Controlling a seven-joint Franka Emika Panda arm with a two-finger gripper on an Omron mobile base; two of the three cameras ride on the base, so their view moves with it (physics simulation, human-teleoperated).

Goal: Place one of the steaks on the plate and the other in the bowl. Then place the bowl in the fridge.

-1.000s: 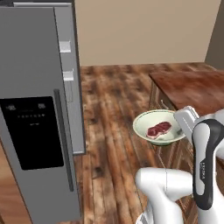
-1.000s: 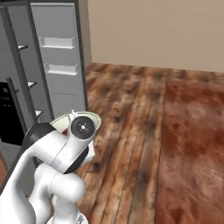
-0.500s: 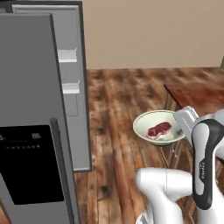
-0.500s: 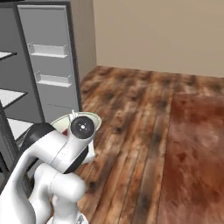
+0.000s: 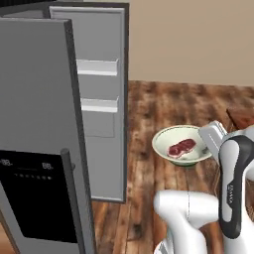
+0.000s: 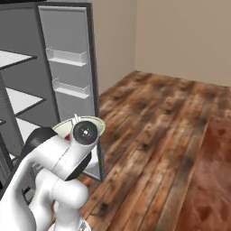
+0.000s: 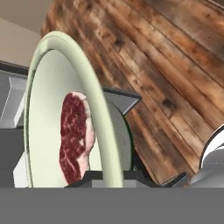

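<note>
Wooden flooring is lying beneath the bowl [image 5: 182, 146], gripper [image 7: 109, 177] pinching its rim; fridge [image 5: 99, 106] shelves are waiting left.

A brown wooden plank floor [image 6: 149, 131] spreads across the room. Plain beige walls [image 5: 198, 39] rise behind it.

The arm [image 5: 233, 188] has glossy white rounded links, dark joint bands and a round dark end cap.

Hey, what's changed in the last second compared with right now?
The base has driven, turning the views toward the open fridge; its shelves now show in the right base view. The jaws stay shut on the bowl rim, with the steak still inside.
</note>
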